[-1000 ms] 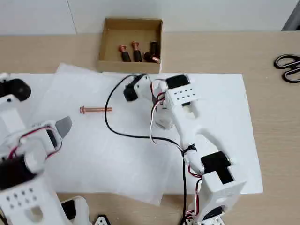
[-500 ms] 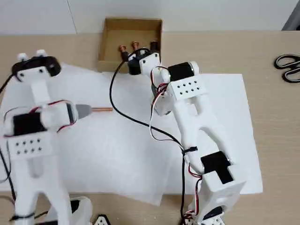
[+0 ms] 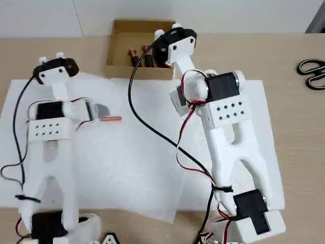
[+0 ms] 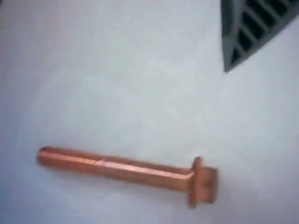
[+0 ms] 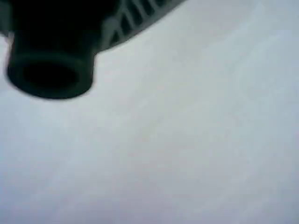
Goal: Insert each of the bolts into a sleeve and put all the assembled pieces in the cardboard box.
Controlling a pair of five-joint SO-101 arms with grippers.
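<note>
A copper bolt (image 3: 110,119) (image 4: 124,169) lies flat on the white foam sheet (image 3: 137,162). My left gripper (image 3: 100,112) hangs just above its head end, open, and one ribbed grey finger (image 4: 246,31) shows beside the bolt without touching it. My right gripper (image 5: 56,42) is shut on a black sleeve (image 5: 49,77), held above bare foam. In the high view the right arm's wrist (image 3: 179,97) sits in front of the cardboard box (image 3: 138,71), which holds assembled pieces (image 3: 147,57).
The foam sheet covers most of the table between the two arms. Black scissors (image 3: 312,71) lie at the far right edge. A black cable (image 3: 152,129) runs across the sheet from the right arm's camera.
The left arm rose and swung forward until its gripper came over the bolt's head. The right arm stretched back toward the box, still with the sleeve.
</note>
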